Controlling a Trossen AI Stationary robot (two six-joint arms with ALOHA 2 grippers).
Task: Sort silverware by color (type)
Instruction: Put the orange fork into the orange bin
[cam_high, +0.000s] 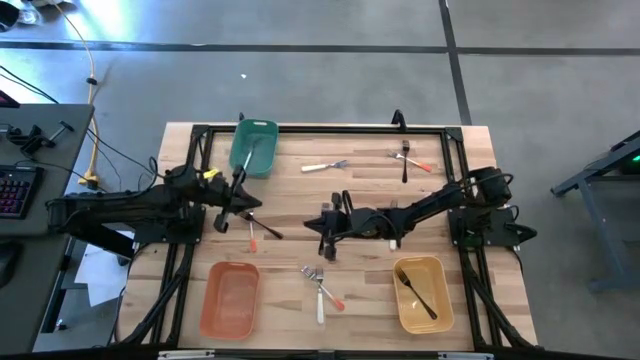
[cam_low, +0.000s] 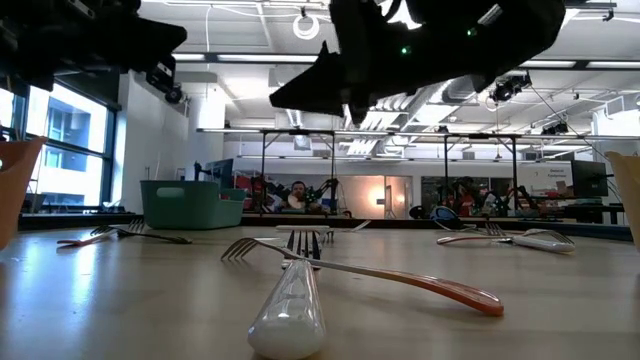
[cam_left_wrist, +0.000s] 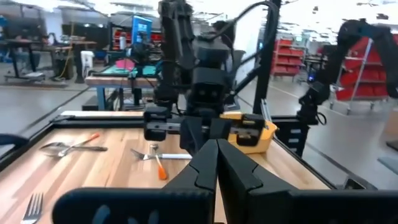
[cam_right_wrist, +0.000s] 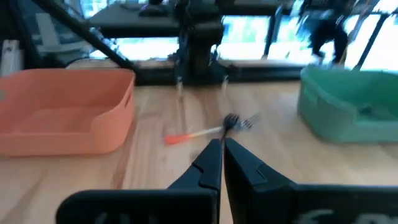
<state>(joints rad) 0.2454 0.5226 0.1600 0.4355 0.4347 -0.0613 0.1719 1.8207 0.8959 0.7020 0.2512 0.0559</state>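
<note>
Three plastic bins sat on the wooden table (cam_high: 290, 200): a green bin (cam_high: 253, 146) toward the upper left of the tabletop, an orange bin (cam_high: 231, 298) at the lower left, and a yellow bin (cam_high: 423, 293) at the lower right. A keyboard (cam_high: 14, 189) with pinkish backlighting showed on a desk at the far left edge.

Bright overhead lamps, glare on floor; right wrist view blurred
</note>
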